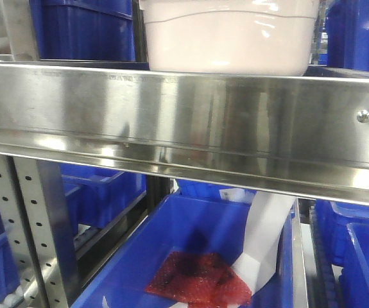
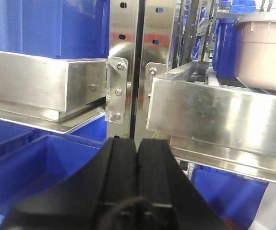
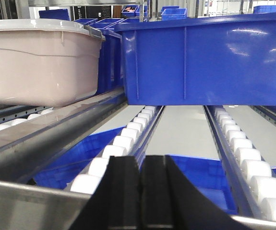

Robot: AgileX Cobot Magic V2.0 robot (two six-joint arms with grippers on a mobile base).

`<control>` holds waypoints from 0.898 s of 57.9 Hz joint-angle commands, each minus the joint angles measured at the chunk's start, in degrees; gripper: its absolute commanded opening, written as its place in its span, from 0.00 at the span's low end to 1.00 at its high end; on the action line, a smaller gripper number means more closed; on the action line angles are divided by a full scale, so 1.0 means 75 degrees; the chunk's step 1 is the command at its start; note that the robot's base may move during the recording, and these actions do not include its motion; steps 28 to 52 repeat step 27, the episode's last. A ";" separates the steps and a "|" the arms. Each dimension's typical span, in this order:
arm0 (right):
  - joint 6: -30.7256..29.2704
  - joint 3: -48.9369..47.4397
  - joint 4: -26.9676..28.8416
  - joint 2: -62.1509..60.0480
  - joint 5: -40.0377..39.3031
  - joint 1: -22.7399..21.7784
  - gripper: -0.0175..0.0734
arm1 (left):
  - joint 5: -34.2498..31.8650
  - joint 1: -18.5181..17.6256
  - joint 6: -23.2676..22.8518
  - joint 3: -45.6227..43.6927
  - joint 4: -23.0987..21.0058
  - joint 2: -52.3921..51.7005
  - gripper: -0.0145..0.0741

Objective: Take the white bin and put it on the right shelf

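The white bin (image 1: 229, 35), off-white and faintly pink, sits on the stainless-steel shelf behind its wide reflective front rail (image 1: 184, 122). It also shows at the upper right of the left wrist view (image 2: 265, 50) and at the left of the right wrist view (image 3: 37, 62), resting on the rollers. My left gripper (image 2: 137, 141) is shut and empty, in front of the perforated uprights (image 2: 128, 57), left of the bin. My right gripper (image 3: 141, 159) is shut and empty, low at the shelf's front edge, right of the bin. Neither gripper touches the bin.
A large blue bin (image 3: 210, 62) stands on the roller lane (image 3: 128, 129) right of the white bin. Below the rail, a blue bin (image 1: 190, 256) holds a red mesh bag (image 1: 197, 279) and a white paper strip (image 1: 264, 240). More blue bins fill the left rack (image 2: 42, 26).
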 commanded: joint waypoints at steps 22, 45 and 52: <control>0.0006 -0.0023 0.0038 -0.0148 -0.0622 0.0027 0.27 | -0.0677 -0.0027 -0.0034 0.0072 0.0009 -0.0072 0.03; 0.0006 -0.0023 0.0038 -0.0148 -0.0622 0.0027 0.27 | -0.0677 -0.0027 -0.0034 0.0072 0.0009 -0.0072 0.03; 0.0006 -0.0023 0.0038 -0.0148 -0.0622 0.0027 0.27 | -0.0677 -0.0027 -0.0034 0.0072 0.0009 -0.0072 0.03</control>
